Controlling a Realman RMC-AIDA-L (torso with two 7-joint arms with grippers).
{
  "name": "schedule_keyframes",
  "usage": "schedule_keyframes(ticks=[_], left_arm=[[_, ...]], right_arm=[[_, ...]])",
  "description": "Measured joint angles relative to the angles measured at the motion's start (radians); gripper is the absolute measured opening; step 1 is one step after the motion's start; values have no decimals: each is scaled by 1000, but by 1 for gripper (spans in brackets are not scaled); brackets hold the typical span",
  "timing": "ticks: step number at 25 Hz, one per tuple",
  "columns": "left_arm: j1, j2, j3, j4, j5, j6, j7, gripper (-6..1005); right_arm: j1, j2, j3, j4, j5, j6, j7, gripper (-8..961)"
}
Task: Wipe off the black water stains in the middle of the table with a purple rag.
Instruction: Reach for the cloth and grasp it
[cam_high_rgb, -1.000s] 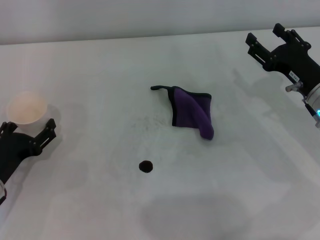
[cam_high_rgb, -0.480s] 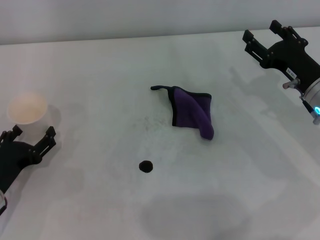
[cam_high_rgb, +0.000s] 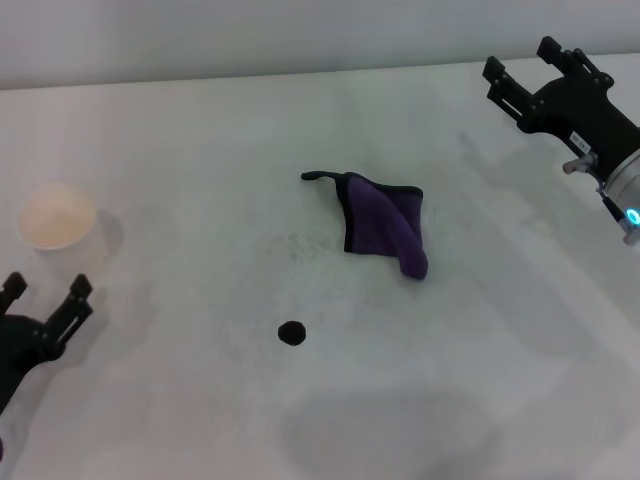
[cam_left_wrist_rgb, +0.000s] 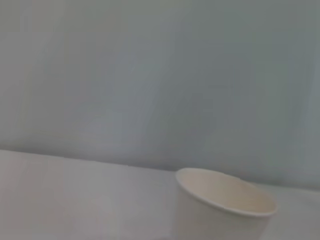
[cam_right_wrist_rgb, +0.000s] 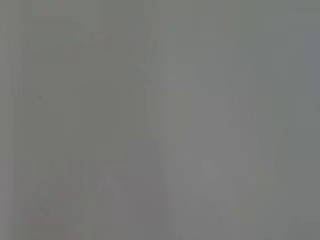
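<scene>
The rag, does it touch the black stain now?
Apart. The head view shows bare table between the rag and the stain.

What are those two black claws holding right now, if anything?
Nothing. The left gripper and right gripper are both open and empty; the folded purple rag lies untouched on the white table.

On the counter (cam_high_rgb: 200, 150), the rag (cam_high_rgb: 383, 226) lies mid-scene, the stain (cam_high_rgb: 291, 332) nearer and left, the cup (cam_high_rgb: 57, 216) far left.
</scene>
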Motion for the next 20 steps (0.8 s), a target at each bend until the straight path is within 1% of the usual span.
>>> schedule_keyframes(ticks=[2,8,11,17,20], left_arm=[[7,0,-42,-30,-1,-33,0,892],[24,3,-196,-94,3,-110,-2,892],[30,6,-207,-90,1,-130,-2,892],[31,10,-208,-33,-4,-150,-3,892],[32,11,-224,1,-4,-154,-2,892]], right_arm=[[6,0,-9,0,-2,-13,0,819],[22,-3,-93,0,-4,-48,0,819],[22,-2,-113,0,-4,-53,27,819],[12,0,-114,-4,1,-76,212,816],[16,-5,-139,0,-11,-86,277,815]])
